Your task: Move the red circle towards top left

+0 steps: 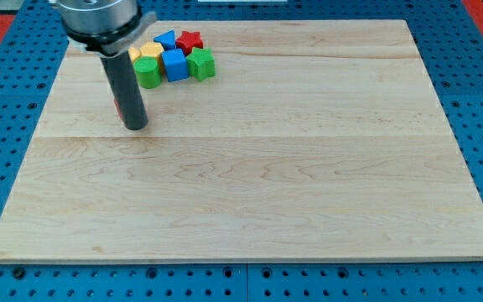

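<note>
My tip (pixel 137 126) rests on the wooden board (pixel 250 184) at the upper left. The red circle (pixel 117 107) is almost wholly hidden behind the rod; only a thin red sliver shows at the rod's left edge, just above the tip. The tip is touching or very close to it; I cannot tell which.
A cluster of blocks lies up and to the right of the tip near the board's top edge: a red star (pixel 189 39), a blue block (pixel 166 39), a yellow block (pixel 150 52), a green cylinder (pixel 148 73), a blue cube (pixel 174 65) and a green block (pixel 200 64).
</note>
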Tool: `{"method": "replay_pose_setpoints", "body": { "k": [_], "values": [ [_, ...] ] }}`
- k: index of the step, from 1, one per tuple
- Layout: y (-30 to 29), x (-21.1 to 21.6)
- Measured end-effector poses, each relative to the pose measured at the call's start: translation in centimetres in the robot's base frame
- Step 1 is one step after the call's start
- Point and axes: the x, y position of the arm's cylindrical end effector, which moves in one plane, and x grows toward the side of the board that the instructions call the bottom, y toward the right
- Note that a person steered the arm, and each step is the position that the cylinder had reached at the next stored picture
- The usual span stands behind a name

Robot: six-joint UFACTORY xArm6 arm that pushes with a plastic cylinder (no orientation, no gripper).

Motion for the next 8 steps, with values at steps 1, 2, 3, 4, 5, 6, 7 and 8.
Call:
{"method": "replay_pose_setpoints", "body": {
  "k": [1,2,3,4,5,6,7,8],
  "values": [
    [-1.7,-1.6],
    [-2.5,-3.2],
    [-2.4,-3.2],
    [-1.8,-3.2],
    [-0.9,-3.3],
    [-0.9,-4.8],
    [-1.1,-5.8],
    [-1.3,-7.3]
  ]
}}
